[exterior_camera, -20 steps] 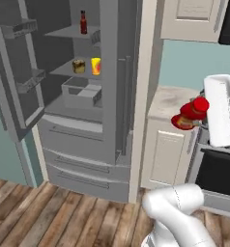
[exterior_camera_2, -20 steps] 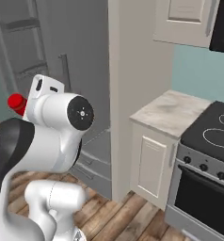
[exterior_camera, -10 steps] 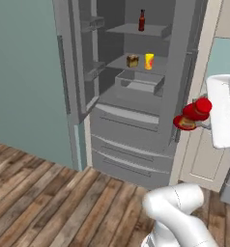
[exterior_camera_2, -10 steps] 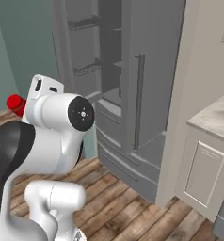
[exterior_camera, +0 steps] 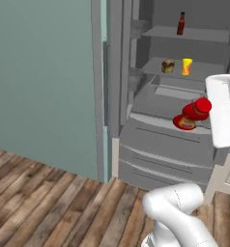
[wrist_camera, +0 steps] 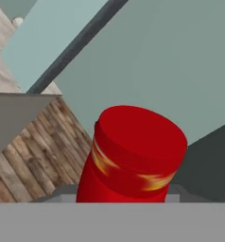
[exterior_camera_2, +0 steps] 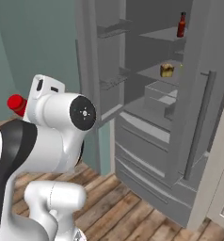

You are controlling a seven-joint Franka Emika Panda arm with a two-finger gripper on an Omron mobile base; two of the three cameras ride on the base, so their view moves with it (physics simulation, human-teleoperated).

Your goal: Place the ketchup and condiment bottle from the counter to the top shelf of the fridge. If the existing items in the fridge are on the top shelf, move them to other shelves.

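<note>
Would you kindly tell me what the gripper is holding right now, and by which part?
The ketchup, carried at the hand. It fills the hand view just ahead of the fingers, but the exact place of the hold is hidden.

Brown plank floor below — plain teal wall behind it

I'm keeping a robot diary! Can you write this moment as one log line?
gripper: carrying squat bright-red plastic ketchup bottle | slim dark condiment bottle: on top grey fridge shelf | brown lump, yellow cup: shelf below
</note>
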